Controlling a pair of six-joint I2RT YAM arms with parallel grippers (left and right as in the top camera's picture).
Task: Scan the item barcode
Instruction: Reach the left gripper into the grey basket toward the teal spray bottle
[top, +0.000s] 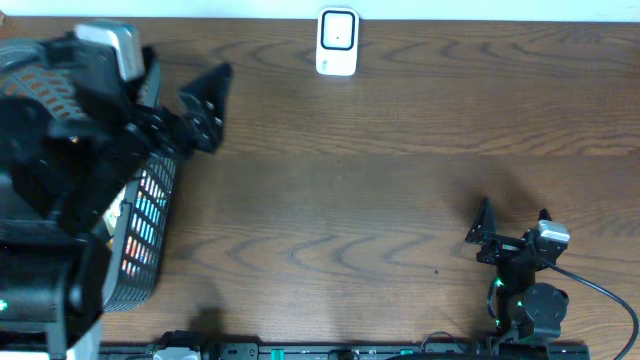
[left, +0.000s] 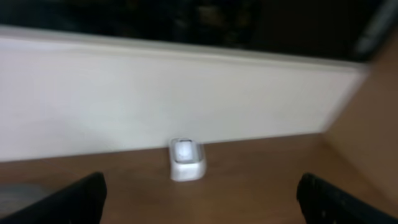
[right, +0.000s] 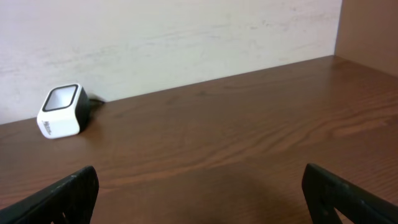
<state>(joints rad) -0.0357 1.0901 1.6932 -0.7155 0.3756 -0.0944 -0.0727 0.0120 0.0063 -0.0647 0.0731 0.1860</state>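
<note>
The white barcode scanner (top: 337, 42) stands at the table's far edge, its dark window facing up. It shows blurred in the left wrist view as the scanner (left: 185, 160) and at the left of the right wrist view as the scanner (right: 62, 111). An item with coloured stripes (top: 146, 215) lies in the grey plastic basket (top: 150, 262) at the left, partly hidden under the left arm. My left gripper (top: 212, 105) hangs open and empty just right of the basket. Near the front right, my right gripper (top: 513, 218) is open and empty above bare wood.
The left arm's bulk (top: 60, 130) covers most of the basket. A black cable (top: 600, 290) runs from the right gripper. A pale wall (right: 186, 37) rises behind the scanner. A black rail (top: 330, 350) lines the table's front edge.
</note>
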